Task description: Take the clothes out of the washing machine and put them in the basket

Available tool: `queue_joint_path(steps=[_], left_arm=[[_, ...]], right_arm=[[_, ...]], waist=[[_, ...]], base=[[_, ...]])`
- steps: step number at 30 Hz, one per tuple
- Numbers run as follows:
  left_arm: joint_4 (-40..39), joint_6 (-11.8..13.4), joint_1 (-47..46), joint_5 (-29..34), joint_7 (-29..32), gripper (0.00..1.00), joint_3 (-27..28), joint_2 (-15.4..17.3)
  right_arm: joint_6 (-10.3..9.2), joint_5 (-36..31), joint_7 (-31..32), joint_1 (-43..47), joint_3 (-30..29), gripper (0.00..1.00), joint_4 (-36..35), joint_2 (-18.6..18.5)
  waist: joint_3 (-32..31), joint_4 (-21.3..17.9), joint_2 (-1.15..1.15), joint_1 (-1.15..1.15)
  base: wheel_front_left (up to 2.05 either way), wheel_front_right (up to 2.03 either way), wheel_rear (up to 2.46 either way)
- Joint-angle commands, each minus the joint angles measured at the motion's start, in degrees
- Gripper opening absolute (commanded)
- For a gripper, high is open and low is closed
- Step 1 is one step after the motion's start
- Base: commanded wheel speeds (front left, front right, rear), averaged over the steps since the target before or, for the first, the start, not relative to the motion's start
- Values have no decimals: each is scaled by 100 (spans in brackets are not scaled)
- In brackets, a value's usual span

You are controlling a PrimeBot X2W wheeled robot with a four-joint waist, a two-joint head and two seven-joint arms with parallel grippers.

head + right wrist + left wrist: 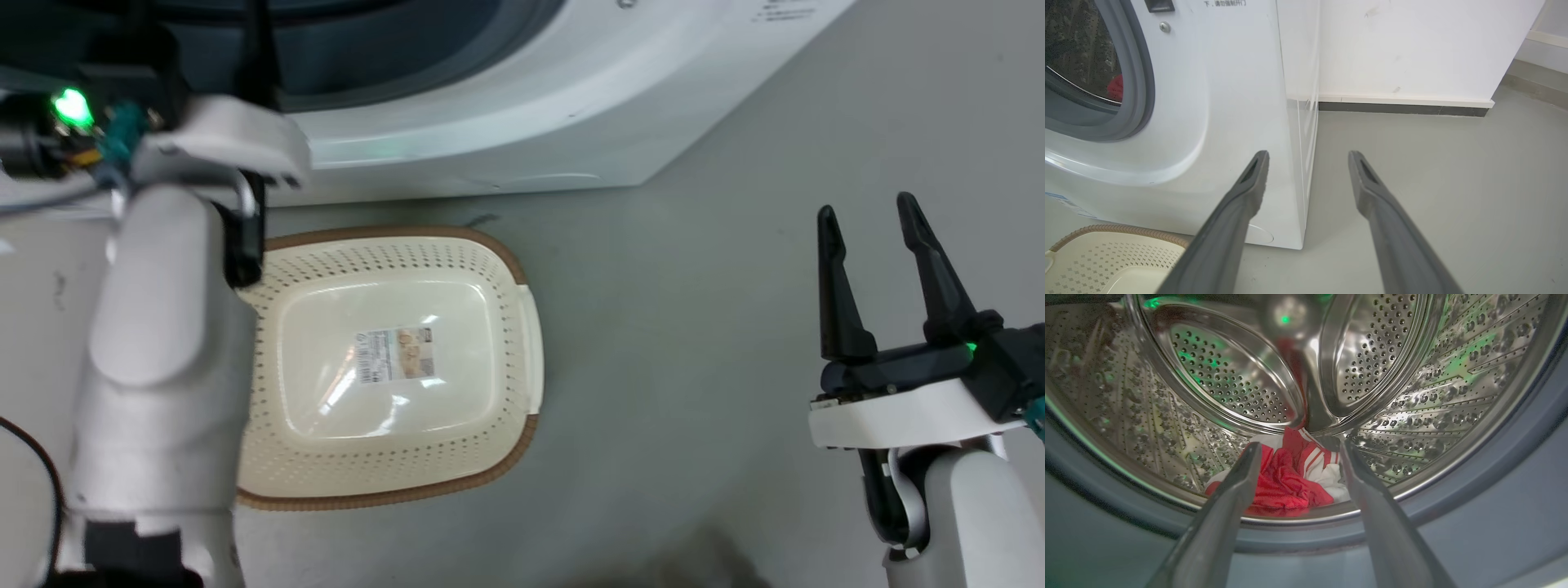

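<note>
The clothes [1294,479] lie in a red and white heap at the bottom of the drum [1216,375], just behind its front lip. They sit straight ahead of your left gripper [1299,446] and a little below its fingertips. Your next move turns on this: part of the heap falls between the lines of the 2 fingers, so I judge that a reach forward and down would bring 1 finger to each side of it. The heap runs crosswise to the fingers, and the jaws are spread less wide than it. The fingertips look short of the fabric, though the wide lens makes that hard to judge. Nothing is held.

Your left arm [163,343] is plainly the nearer one, reaching into the porthole of the washing machine [490,139]. Your right gripper [865,208] hangs well apart over the floor [694,367], to the right of the machine, fingers spread with nothing between them. The basket [392,235] sits on the floor just in front of the machine, partly under the left arm, with no clothes in it yet.
</note>
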Motion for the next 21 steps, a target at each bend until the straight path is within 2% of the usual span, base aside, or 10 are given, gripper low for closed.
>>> queue_joint_path(steps=[1,6,11,21], left_arm=[[183,-21,-256,12,-10,100,27,77],[818,-5,-1071,134,299,100,-12,361],[1417,-131,-1898,231,891,100,-39,757],[2491,-582,-3177,676,2785,100,-454,1608]], right_arm=[[-2,60,-44,-120,51,100,48,13],[-2,251,-114,-258,238,100,247,14],[-2,446,-143,-371,439,100,406,14],[-2,844,-154,-590,771,100,495,14]], waist=[[219,-235,0,-1],[351,-457,0,-1],[458,-702,0,-1],[785,-1155,0,-1]], base=[[0,0,0],[0,0,0],[0,0,0],[0,0,0]])
